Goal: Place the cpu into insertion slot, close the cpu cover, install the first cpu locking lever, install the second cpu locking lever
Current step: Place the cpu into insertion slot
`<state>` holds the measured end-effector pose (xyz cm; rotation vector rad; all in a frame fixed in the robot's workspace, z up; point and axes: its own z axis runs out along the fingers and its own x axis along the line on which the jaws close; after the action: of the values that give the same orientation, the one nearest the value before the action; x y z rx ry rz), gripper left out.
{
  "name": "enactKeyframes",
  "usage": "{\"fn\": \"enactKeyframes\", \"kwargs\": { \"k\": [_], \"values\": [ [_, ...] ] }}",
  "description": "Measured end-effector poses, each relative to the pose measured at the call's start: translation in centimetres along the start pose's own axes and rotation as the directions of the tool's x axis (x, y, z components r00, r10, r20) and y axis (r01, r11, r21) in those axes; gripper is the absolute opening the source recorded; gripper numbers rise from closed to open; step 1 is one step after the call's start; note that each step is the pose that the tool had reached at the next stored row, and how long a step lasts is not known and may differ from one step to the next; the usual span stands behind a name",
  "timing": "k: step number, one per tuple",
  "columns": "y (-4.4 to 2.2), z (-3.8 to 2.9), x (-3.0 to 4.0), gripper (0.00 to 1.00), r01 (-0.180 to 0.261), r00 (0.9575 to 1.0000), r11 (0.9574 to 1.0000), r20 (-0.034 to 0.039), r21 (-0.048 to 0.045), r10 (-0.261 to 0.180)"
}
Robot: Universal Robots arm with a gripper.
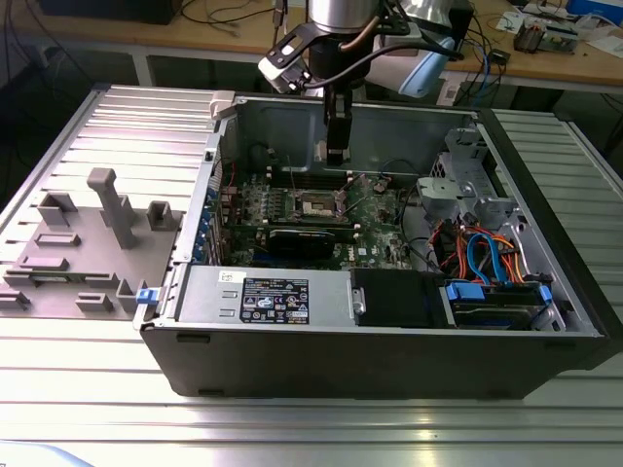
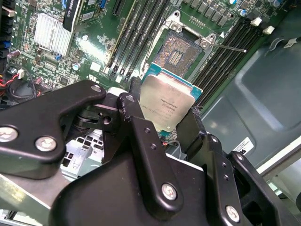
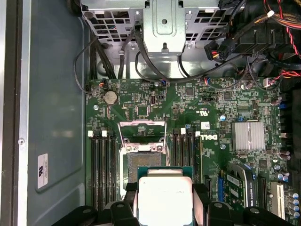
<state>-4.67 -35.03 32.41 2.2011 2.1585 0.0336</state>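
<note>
Second wrist view: gripper clamped cpu over insertion slot (first wrist view: cpu cover stood open); skewed descent could misseat chip, damage slot.

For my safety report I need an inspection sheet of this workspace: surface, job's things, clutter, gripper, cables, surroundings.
Surface: ribbed metal table carrying an open computer case.
Job's things: cpu held above the board, not yet in the slot; slot bare; cover raised open.
Clutter: grey fixture on the table, at the exterior view's left.
Gripper: gripper shut on the cpu's edges.
Cables: orange and blue cables inside the case, at the exterior view's right.
Surroundings: benches with small items behind the table.
</note>
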Motion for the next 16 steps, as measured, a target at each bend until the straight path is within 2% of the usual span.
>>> {"fn": "enactKeyframes", "kwargs": {
  "k": [16],
  "values": [
    [-0.12, 0.09, 0.00, 0.54, 0.000, 1.0000, 1.0000, 0.0000, 0.0000, 0.000]
  ]
}}
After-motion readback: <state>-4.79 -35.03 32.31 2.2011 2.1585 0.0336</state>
